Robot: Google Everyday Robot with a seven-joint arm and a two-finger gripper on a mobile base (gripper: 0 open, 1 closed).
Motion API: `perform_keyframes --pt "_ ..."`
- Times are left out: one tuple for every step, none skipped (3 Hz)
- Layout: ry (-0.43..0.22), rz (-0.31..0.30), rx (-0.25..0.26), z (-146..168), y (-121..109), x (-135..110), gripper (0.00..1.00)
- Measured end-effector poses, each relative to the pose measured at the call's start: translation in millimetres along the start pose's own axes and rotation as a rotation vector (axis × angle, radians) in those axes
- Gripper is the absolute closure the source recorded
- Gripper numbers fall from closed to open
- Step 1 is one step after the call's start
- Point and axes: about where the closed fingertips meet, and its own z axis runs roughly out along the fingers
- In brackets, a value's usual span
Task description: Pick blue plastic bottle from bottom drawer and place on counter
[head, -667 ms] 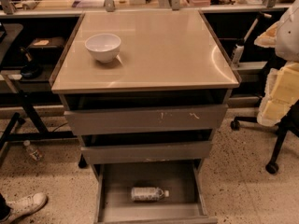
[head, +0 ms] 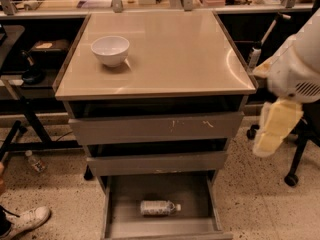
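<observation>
blue plastic bottle (head: 157, 207) in bottom drawer (head: 150, 190), gripper (head: 275, 129) at right
the bottle lies on its side on the open drawer's floor, cap rightward; the gripper hangs off the counter's (head: 175, 49) front right corner, fully open.

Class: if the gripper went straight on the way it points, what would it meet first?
Probably the speckled floor right of the bottom drawer; the gripper hangs beside the counter, pointing down. Depth is unclear.
</observation>
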Motion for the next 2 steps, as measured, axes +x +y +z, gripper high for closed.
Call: perform_keyframes --pt "0.005 -0.045 -0.04 83 15 -11 0.0" --pt "-0.001 -0.084 -0.099 167 39 -13 0.0"
